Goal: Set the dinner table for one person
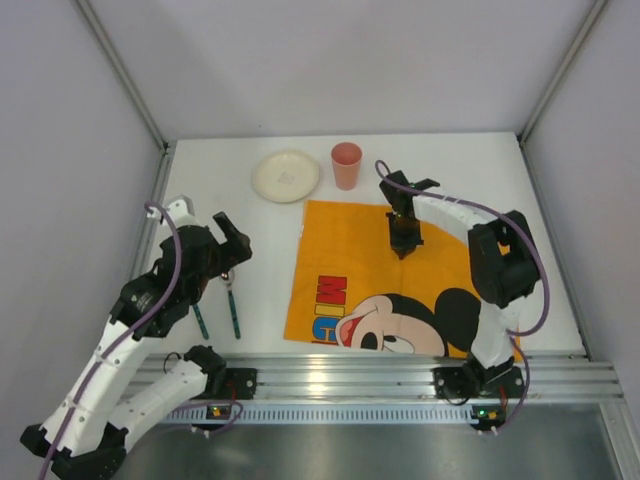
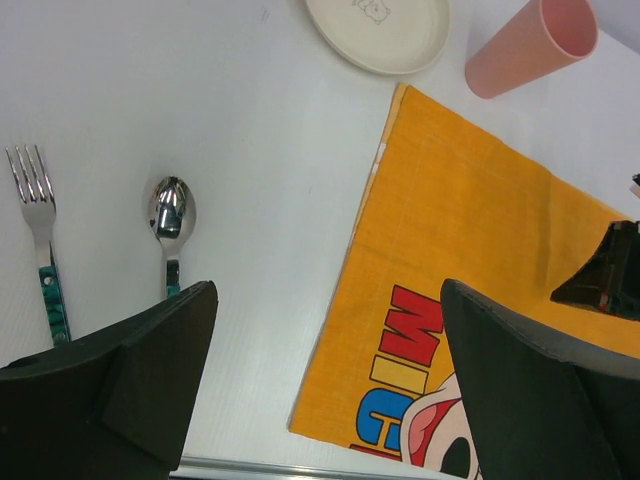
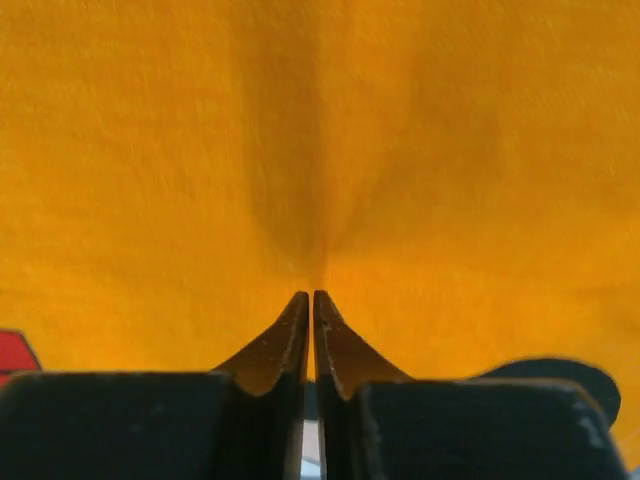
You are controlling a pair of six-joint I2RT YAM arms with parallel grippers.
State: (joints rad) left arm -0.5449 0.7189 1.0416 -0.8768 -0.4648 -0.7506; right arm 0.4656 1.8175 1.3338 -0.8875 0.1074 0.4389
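Note:
The white dinner table (image 1: 200, 175) holds an orange Mickey Mouse cloth mat (image 1: 340, 250). My right gripper (image 1: 403, 250) points down at the middle of the mat. Its jaws are shut and empty, with the cloth beneath the tips (image 3: 312, 295) in the right wrist view. A cream plate (image 1: 286, 176) and a pink cup (image 1: 346, 165) stand behind the mat. A fork (image 1: 200, 320) and a spoon (image 1: 233, 305) with green handles lie left of the mat. My left gripper (image 1: 234, 243) hovers open and empty above them. The left wrist view shows the fork (image 2: 38, 215), the spoon (image 2: 172, 215) and the mat's left edge (image 2: 470, 230).
A ribbed aluminium rail (image 1: 370, 375) runs along the table's near edge. Grey walls (image 1: 60, 200) close in the left, back and right sides. The plate (image 2: 380, 30) and cup (image 2: 530, 45) also show in the left wrist view.

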